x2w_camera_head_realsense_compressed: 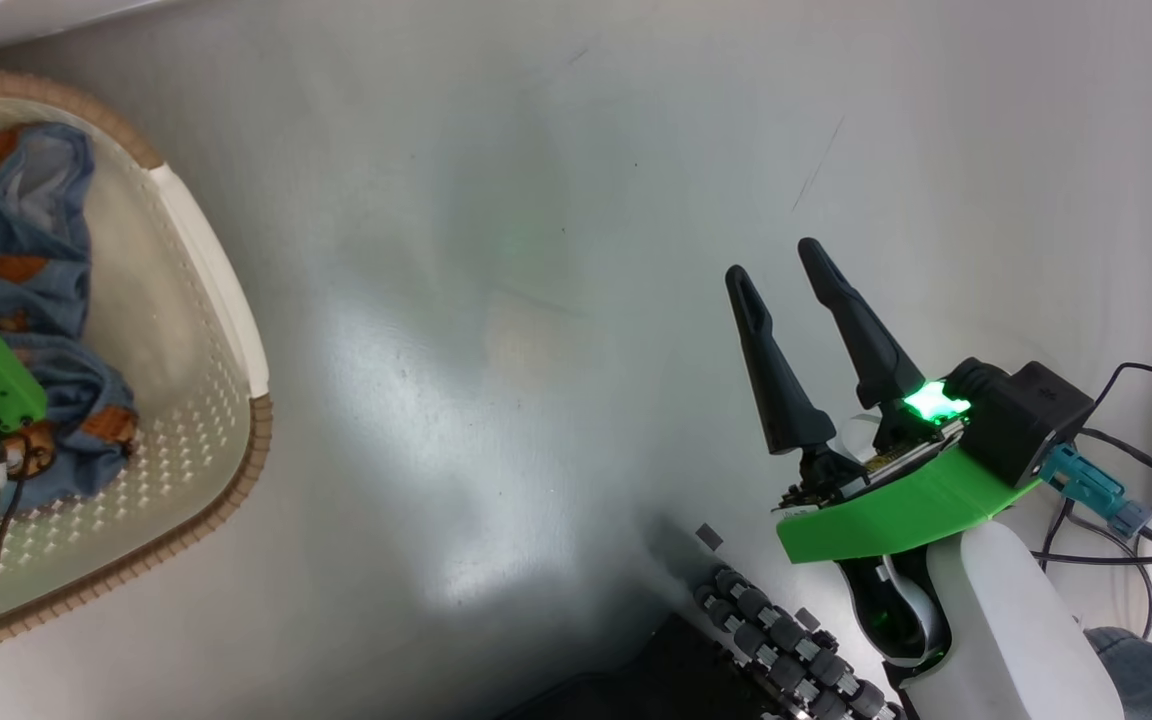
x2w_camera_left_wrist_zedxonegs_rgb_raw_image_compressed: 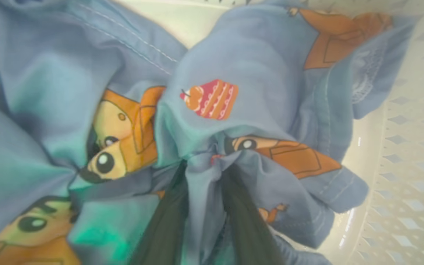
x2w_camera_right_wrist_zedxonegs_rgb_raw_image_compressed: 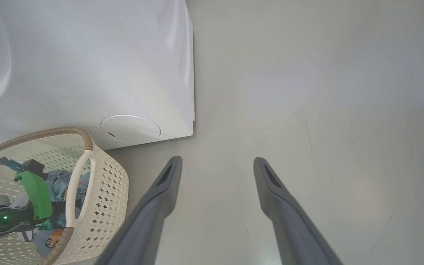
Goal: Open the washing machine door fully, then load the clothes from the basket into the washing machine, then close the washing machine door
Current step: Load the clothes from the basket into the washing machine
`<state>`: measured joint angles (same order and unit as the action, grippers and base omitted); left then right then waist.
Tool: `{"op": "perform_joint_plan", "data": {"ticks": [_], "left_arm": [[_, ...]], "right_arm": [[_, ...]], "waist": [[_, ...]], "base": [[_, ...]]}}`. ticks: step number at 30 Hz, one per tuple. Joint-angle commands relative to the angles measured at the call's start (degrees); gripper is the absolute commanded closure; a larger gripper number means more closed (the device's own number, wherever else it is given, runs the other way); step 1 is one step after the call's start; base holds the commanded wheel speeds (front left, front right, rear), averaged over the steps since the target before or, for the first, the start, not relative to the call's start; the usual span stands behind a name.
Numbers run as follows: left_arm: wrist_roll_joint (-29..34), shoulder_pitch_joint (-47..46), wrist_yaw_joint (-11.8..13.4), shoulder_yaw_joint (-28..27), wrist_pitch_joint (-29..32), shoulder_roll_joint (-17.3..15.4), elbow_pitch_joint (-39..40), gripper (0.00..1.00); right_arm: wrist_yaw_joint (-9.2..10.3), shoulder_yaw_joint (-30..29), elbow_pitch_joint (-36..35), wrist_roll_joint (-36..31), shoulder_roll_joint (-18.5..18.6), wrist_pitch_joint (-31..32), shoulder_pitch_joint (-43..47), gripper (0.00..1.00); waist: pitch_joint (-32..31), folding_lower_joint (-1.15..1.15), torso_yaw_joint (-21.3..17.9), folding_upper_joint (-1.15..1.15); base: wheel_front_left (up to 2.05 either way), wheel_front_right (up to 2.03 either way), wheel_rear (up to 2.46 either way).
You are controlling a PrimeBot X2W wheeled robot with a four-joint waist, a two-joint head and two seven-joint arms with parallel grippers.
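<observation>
The left pincer (x2w_camera_left_wrist_zedxonegs_rgb_raw_image_compressed: 206,167) is clenched on the clothes (x2w_camera_left_wrist_zedxonegs_rgb_raw_image_compressed: 68,73), with a fold of blue cartoon-print cloth bunched between its dark fingers (x2w_camera_left_wrist_zedxonegs_rgb_raw_image_compressed: 160,224). Just past the cloth, to its right, is the perforated basket (x2w_camera_left_wrist_zedxonegs_rgb_raw_image_compressed: 410,147) wall. The right pincer (x2w_camera_right_wrist_zedxonegs_rgb_raw_image_compressed: 217,160) hangs released, fingers spread, above grey floor (x2w_camera_right_wrist_zedxonegs_rgb_raw_image_compressed: 307,92). Ahead and to its left stands the basket, with the white washer (x2w_camera_right_wrist_zedxonegs_rgb_raw_image_compressed: 87,73) just behind it.
</observation>
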<state>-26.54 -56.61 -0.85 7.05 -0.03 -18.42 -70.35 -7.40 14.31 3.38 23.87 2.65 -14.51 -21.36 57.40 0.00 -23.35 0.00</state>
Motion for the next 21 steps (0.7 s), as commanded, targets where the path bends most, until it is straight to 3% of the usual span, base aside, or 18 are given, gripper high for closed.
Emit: {"op": "perform_joint_plan", "data": {"ticks": [1,4,5,21], "left_arm": [[-0.3,2.3,-0.4,-0.4,0.6,-0.9,-0.9,0.77],[-0.5,2.3,-0.7,-0.2,0.4,-0.9,-1.2,0.98],[-0.6,2.3,-0.8,-0.2,0.3,-0.9,-1.3,1.0],[-2.5,5.8,-2.2,-0.2,-2.4,0.3,-2.4,1.0]], "right_arm": [[-0.09,0.9,-1.0,-0.3,0.2,-0.5,1.2,0.0],[-0.09,1.0,-0.9,-0.2,0.2,-0.5,0.9,0.0],[-0.09,1.0,-0.9,-0.2,0.2,-0.5,0.9,0.0],[-0.09,0.5,-0.3,-0.1,0.2,-0.5,1.3,0.0]], "waist": [[0.0,0.0,0.0,0.0],[-0.2,0.0,0.0,0.0],[-0.3,0.0,0.1,0.0],[-5.3,0.0,2.0,0.0]], "base": [[0.0,0.0,0.0],[0.0,0.0,0.0],[0.0,0.0,0.0],[0.0,0.0,0.0]]}}
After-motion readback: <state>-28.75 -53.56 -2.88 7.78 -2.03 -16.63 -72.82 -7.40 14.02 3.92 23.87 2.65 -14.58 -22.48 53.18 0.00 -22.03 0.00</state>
